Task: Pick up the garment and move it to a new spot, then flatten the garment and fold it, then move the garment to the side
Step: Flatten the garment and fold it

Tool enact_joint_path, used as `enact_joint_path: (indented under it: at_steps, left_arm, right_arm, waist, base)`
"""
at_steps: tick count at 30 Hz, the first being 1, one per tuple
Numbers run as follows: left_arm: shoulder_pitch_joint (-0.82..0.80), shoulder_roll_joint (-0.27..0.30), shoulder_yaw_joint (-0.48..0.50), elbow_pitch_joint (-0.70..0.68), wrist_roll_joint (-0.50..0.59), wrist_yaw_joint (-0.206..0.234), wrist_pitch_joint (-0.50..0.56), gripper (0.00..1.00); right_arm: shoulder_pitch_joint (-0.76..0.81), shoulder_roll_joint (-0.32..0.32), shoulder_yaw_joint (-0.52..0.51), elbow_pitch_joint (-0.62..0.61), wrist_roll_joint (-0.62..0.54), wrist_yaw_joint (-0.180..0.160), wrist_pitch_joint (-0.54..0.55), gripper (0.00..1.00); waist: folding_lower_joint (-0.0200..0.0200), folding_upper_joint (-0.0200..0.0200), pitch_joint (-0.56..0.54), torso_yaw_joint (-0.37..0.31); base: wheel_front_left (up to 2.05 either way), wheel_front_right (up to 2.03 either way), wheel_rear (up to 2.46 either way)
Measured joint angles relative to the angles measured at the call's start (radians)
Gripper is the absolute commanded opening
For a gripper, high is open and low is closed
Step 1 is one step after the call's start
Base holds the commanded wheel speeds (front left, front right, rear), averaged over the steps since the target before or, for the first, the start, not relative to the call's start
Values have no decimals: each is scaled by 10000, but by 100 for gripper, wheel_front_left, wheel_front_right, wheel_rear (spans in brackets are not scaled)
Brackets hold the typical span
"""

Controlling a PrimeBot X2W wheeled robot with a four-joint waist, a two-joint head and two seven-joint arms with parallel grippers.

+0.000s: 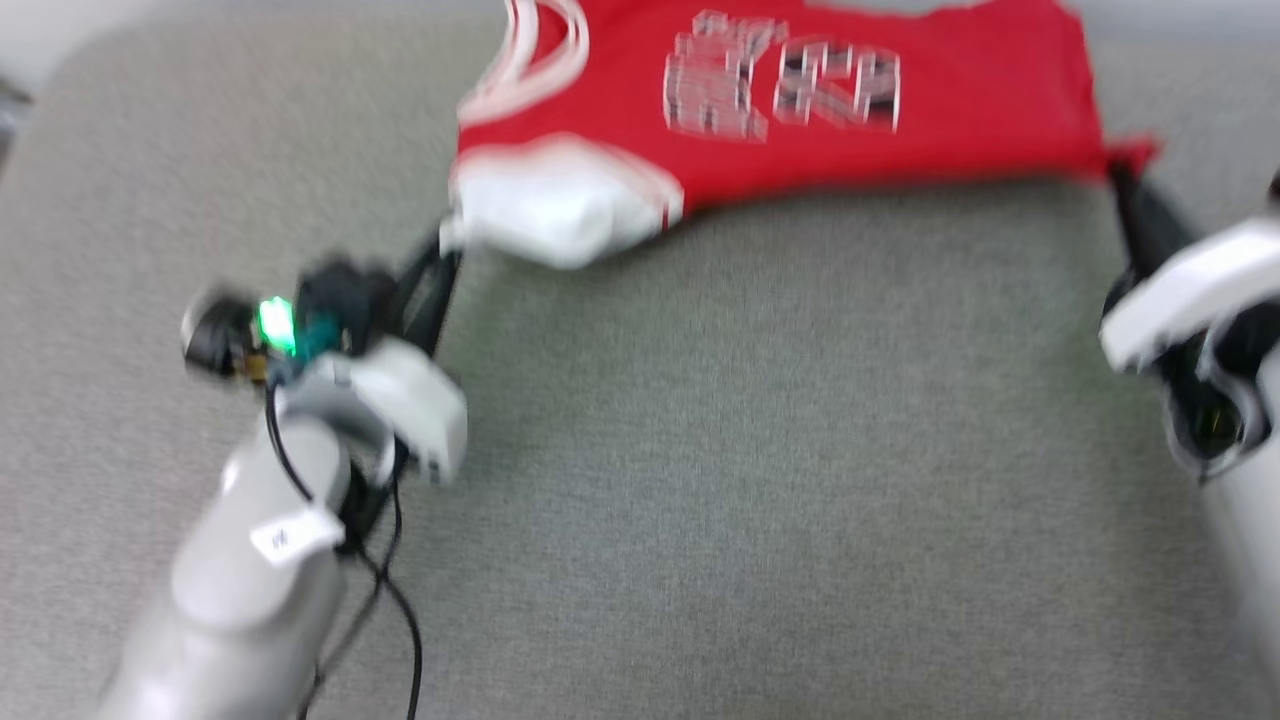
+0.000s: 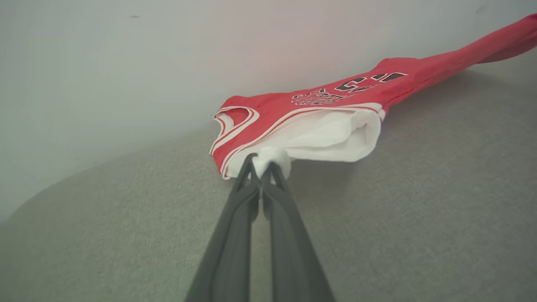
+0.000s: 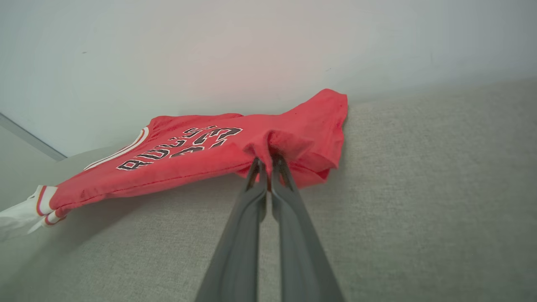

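Red garment (image 1: 900, 130) stretched along the far edge of the grey table (image 1: 760, 450), against a pale wall (image 2: 105, 63).
The left pincer (image 2: 262, 165) pinches its white sleeve; the right pincer (image 3: 268, 161), its red hem.

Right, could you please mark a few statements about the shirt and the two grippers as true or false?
1. The left gripper is shut on the white sleeve of the shirt. True.
2. The right gripper is open and off the shirt. False: it is shut on a red edge of it.
3. The print faces up. True.
4. The shirt lies folded in a neat stack. False: it is spread out, unfolded, between the two grippers.
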Motion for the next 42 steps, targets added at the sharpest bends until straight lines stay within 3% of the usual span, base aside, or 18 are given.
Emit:
enact_joint_path:
  at_steps: [14, 21, 28, 34, 42]
  left_arm:
    - [4185, 366, -441, -830, -1124, -161, 575, 0]
    - [5858, 989, -508, -1789, -1561, -148, 1051, 0]
    - [7412, 1841, -708, -3666, -2084, -192, 1964, 0]
    - [8292, 2374, -717, -5007, -2309, 23, 2520, 0]
    - [7727, 2658, -153, -5852, -2111, 426, 2349, 0]
  right_arm:
    - [3803, -347, 621, -554, 1873, 0, 943, 0]
    - [5491, -897, 928, -1701, 2823, 2, 1546, 0]
    - [6849, -1448, 1001, -2913, 3035, 0, 1910, 0]
    - [8143, -1906, 713, -4019, 2865, 0, 2332, 0]
    - [8439, -1904, -127, -5467, 2732, 0, 2915, 0]
  waist:
    - [1, 1, -2186, 175]
    - [1, 0, -2942, 139]
    - [2, 0, -3305, 128]
    - [3, 0, -3265, 226]
    - [5, 0, -2944, 254]
  base:
    - [0, 0, 0]
    - [0, 0, 0]
    - [0, 0, 0]
    - [0, 0, 0]
    - [0, 0, 0]
